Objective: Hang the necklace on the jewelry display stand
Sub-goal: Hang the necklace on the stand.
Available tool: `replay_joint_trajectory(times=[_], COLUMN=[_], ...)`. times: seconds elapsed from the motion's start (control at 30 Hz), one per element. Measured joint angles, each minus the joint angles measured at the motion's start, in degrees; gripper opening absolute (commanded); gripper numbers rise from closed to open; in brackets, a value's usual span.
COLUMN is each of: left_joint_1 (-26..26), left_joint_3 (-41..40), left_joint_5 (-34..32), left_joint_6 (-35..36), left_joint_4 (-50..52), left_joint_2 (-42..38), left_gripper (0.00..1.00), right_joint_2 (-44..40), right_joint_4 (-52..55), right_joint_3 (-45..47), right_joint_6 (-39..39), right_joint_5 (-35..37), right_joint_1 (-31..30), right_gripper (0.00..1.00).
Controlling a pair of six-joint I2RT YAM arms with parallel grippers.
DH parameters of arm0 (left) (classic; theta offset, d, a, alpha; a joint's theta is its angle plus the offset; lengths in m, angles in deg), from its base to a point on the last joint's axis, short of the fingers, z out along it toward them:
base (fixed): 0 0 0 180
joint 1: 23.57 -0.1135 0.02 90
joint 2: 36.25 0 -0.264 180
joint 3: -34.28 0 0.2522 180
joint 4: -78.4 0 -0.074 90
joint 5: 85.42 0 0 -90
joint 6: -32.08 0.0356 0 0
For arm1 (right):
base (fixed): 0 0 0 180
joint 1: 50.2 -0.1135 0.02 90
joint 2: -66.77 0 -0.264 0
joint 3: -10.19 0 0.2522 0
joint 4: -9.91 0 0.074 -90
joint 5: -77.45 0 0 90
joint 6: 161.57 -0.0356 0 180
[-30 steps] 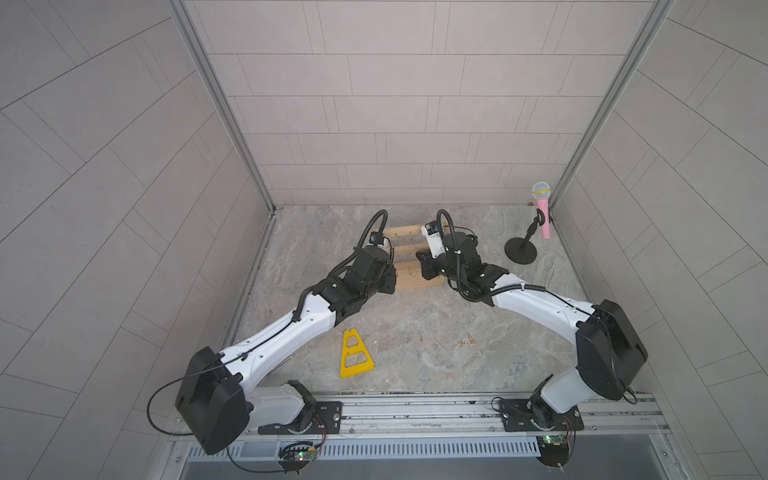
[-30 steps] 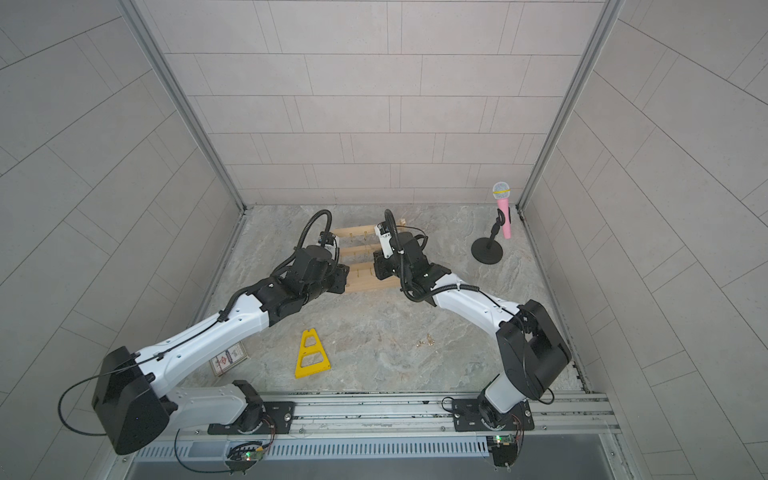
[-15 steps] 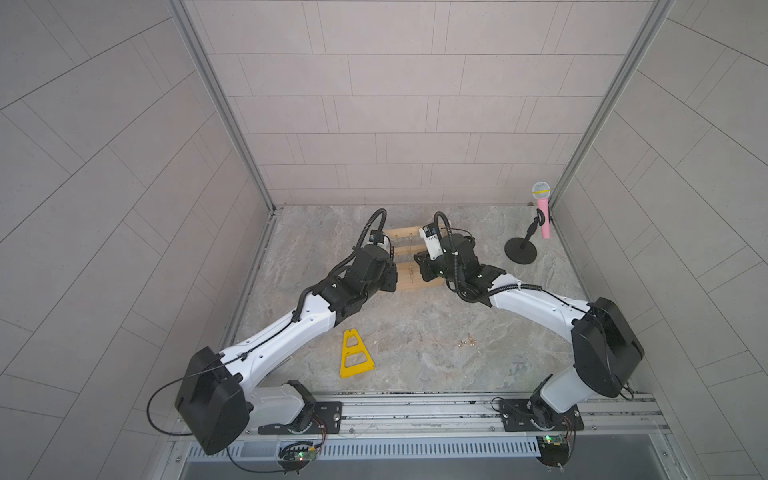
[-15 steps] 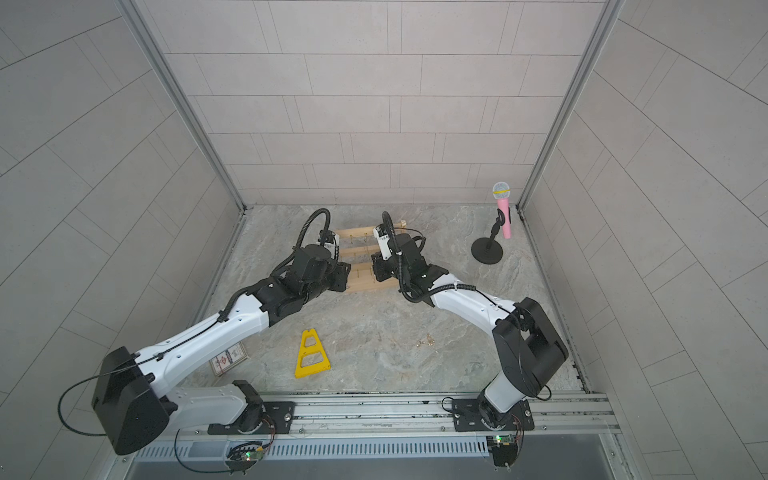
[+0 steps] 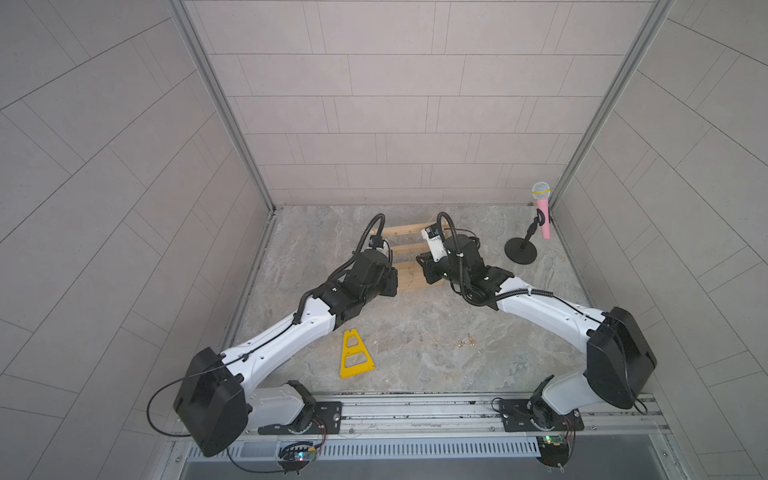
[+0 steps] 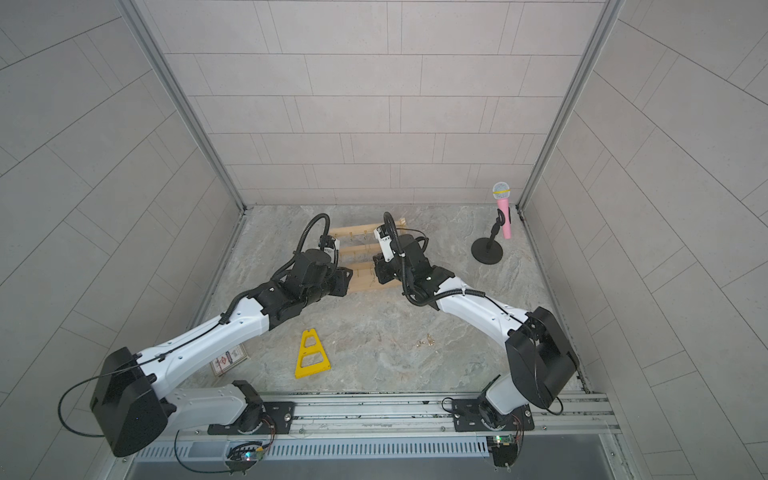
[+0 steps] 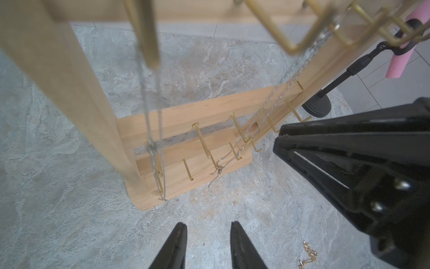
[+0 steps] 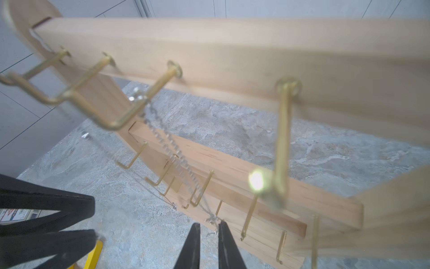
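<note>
jewelry display stand (image 8: pixel 232 46) upright just ahead of L fingers (image 7: pixel 174 246) (parted, empty) & R fingers (image 8: pixel 190 246), barely parted, gripping nothing, prob so necklace (image 8: pixel 167 142) hangs free off top-bar hook (image 8: pixel 162 81), tail at R tips

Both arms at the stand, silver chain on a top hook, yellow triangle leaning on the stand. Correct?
No. The yellow triangle lies flat on the table, well clear of the stand, as both top views show. The rest holds: the right wrist view shows the silver chain on a top hook.
</note>
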Motion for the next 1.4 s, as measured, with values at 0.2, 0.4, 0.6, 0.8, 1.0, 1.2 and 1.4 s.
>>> replay_joint_trajectory(times=[0.2,0.4,0.6,0.8,1.0,1.2,1.4], left_joint_1=[2.82,4.44,6.21,8.9,9.27,8.15,5.7], left_joint_3=[-4.42,-9.2,-11.85,-12.24,-12.24,-12.24,-12.33], left_joint_5=[-0.74,-3.34,-7.45,-12.15,-15.78,-16.48,-13.99], left_joint_6=[-3.26,-6.4,-7.54,-7.63,-7.3,-6.58,-7.04], left_joint_4=[-5.62,-12.61,-21.14,-29.86,-36.65,-41.99,-45.88], left_joint_2=[0.02,1.42,3.76,9.14,14.56,16.79,18.14], left_gripper=[0.36,0.35,0.35,0.35,0.34,0.33,0.33], right_joint_2=[-2.32,-4.31,-8.92,-15.02,-16.17,-16.15,-16.15], right_joint_4=[0.63,1.33,1.77,1.18,-0.57,-2.12,-3.54], right_joint_3=[2.01,4.31,7.48,12.33,17.46,18.64,18.64], right_joint_6=[0.24,0.24,0.28,0.22,-0.66,-1.92,-2.47], right_joint_5=[-0.72,-1.84,-2.62,-2.89,-4.68,-6.56,-7.13], right_joint_1=[0.02,0.17,0.24,1.66,4.85,5.33,5.33], right_gripper=[0.19,0.19,0.2,0.2,0.2,0.2,0.2])
